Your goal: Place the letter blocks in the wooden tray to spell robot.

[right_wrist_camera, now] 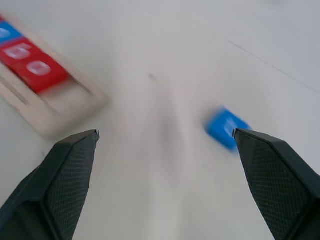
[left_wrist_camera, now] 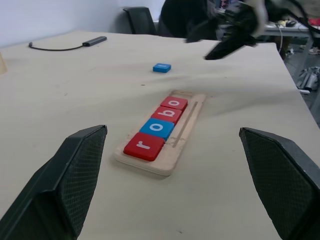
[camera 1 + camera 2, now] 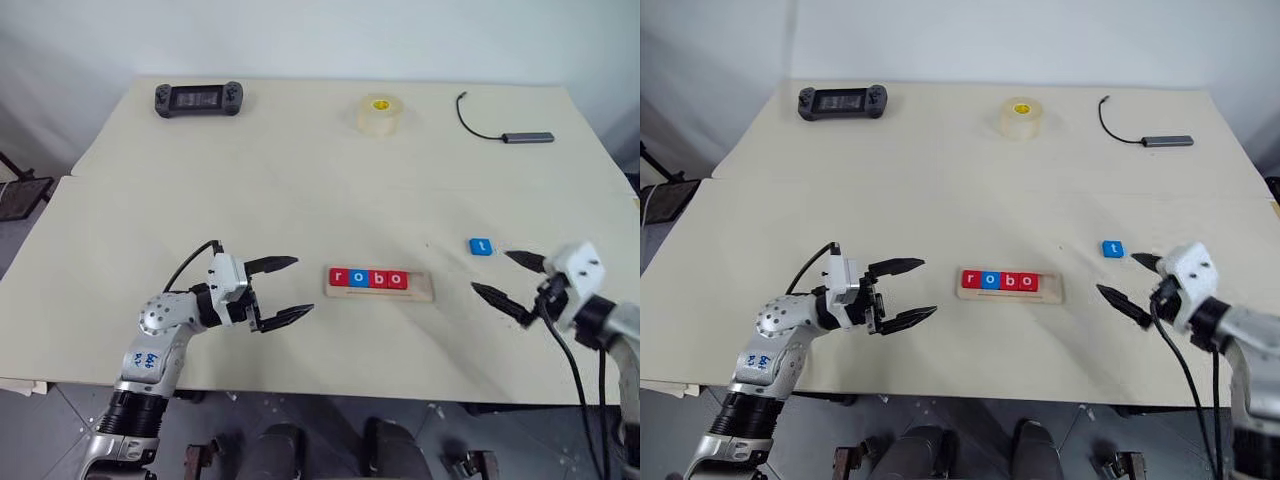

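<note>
Holding four letter blocks (image 3: 368,278) reading "robo", wooden tray (image 3: 423,292) sits between two empty, wide-apart jaws

Pale wood tray (image 3: 380,291), glossy blocks (image 3: 369,279)

Lab or office test room: plain pale tabletop (image 3: 300,190) against bare white wall, handheld controller (image 3: 198,99), tape roll (image 3: 380,113), cabled adapter (image 3: 527,137), black office chairs (image 2: 140,20) behind.
</note>
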`<action>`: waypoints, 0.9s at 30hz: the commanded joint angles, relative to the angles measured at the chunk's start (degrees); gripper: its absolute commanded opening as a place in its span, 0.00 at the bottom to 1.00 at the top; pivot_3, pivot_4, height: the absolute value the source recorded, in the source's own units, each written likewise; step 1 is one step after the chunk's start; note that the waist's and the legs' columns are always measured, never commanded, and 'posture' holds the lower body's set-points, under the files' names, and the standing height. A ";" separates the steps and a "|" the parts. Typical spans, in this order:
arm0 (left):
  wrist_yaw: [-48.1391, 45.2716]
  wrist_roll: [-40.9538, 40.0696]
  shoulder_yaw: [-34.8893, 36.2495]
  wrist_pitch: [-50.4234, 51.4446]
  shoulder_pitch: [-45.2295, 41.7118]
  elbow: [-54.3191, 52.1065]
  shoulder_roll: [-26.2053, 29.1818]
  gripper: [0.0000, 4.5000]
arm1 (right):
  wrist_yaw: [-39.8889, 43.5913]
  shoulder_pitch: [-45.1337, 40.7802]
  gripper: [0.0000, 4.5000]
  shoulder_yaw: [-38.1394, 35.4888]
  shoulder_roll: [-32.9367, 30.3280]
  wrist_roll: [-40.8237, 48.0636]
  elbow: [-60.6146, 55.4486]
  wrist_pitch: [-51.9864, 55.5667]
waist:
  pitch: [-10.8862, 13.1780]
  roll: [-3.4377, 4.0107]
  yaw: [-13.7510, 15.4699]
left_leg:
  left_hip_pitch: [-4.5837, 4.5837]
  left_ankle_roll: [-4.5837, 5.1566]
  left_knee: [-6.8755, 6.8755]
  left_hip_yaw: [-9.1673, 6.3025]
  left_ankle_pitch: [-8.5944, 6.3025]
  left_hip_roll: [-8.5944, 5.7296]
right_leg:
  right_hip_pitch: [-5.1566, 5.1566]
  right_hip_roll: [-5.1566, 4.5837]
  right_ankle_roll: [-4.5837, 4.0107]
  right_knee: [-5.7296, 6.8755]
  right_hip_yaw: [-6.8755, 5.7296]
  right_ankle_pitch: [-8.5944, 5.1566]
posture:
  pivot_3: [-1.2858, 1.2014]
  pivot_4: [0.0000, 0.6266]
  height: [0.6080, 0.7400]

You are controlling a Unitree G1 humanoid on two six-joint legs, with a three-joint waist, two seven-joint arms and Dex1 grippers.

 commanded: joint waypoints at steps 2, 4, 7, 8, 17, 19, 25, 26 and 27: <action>-0.54 0.03 1.02 -0.97 -1.41 0.94 0.37 1.00 | -7.58 7.28 1.00 -5.25 5.71 0.05 -2.22 -8.42 | -0.02 0.04 -0.23 | 0.03 0.00 0.00 0.09 0.00 -0.03 | -0.01 0.00 0.00 0.04 0.11 0.00 | 0.52 0.24 1.00; -0.89 -0.05 1.02 -0.88 -2.06 1.59 0.39 1.00 | -9.91 8.50 1.00 -5.28 7.22 0.17 -1.61 -10.13 | -0.02 0.04 -0.60 | 0.14 0.02 -0.01 0.24 0.01 -0.04 | -0.01 0.00 0.01 0.10 0.28 0.00 | 0.52 0.24 1.00; -1.46 0.00 0.82 -0.86 -2.77 2.19 0.41 1.00 | -11.98 7.76 1.00 -3.21 7.61 0.60 -1.55 -10.99 | -0.04 0.07 -0.97 | 0.26 0.03 0.00 0.33 0.02 0.02 | -0.02 0.03 0.01 0.22 0.40 0.00 | 0.52 0.24 1.00; -1.57 0.04 0.80 -0.88 -2.99 2.36 0.36 1.00 | -12.31 6.55 1.00 -2.20 7.03 0.98 -1.70 -9.73 | -0.04 0.08 -1.04 | 0.27 0.02 0.00 0.34 0.03 0.03 | -0.04 0.04 0.01 0.26 0.42 0.00 | 0.52 0.24 1.00; -1.65 0.31 0.35 -1.22 -2.81 1.92 -0.32 1.00 | -18.67 -11.82 1.00 8.49 0.12 1.38 1.84 16.05 | -0.04 0.08 -1.65 | 0.22 0.06 0.01 0.33 0.05 0.04 | -0.13 0.02 -0.01 0.33 0.50 -0.01 | 0.52 0.24 1.00; -1.35 0.34 0.27 -1.17 -2.42 1.30 -0.42 1.00 | -20.93 -16.16 1.00 9.95 -0.19 0.94 4.51 20.47 | -0.04 0.08 -1.50 | 0.17 0.05 0.01 0.27 0.05 0.05 | -0.17 0.03 -0.05 0.33 0.46 -0.02 | 0.52 0.24 1.00; 0.12 0.32 0.50 -0.88 -0.72 -1.05 -0.56 1.00 | -28.75 -28.66 1.00 14.24 2.97 -1.55 14.60 26.84 | -0.04 0.08 -1.53 | 0.05 0.06 0.01 0.13 0.06 -0.03 | -0.18 -0.02 -0.07 0.29 0.34 -0.03 | 0.52 0.24 1.00; 0.34 0.26 0.53 -0.78 -0.46 -1.44 -0.56 1.00 | -29.48 -29.72 1.00 14.79 3.79 -1.69 15.59 27.32 | -0.04 0.08 -1.61 | 0.05 0.05 0.00 0.12 0.06 -0.02 | -0.18 -0.01 -0.07 0.29 0.32 -0.03 | 0.52 0.24 1.00; 0.49 0.24 0.55 -0.74 -0.26 -1.72 -0.51 1.00 | -29.96 -30.46 1.00 15.21 4.50 -1.71 16.28 27.89 | -0.04 0.08 -1.61 | 0.05 0.05 -0.01 0.13 0.06 -0.02 | -0.18 -0.01 -0.07 0.30 0.32 -0.03 | 0.52 0.24 1.00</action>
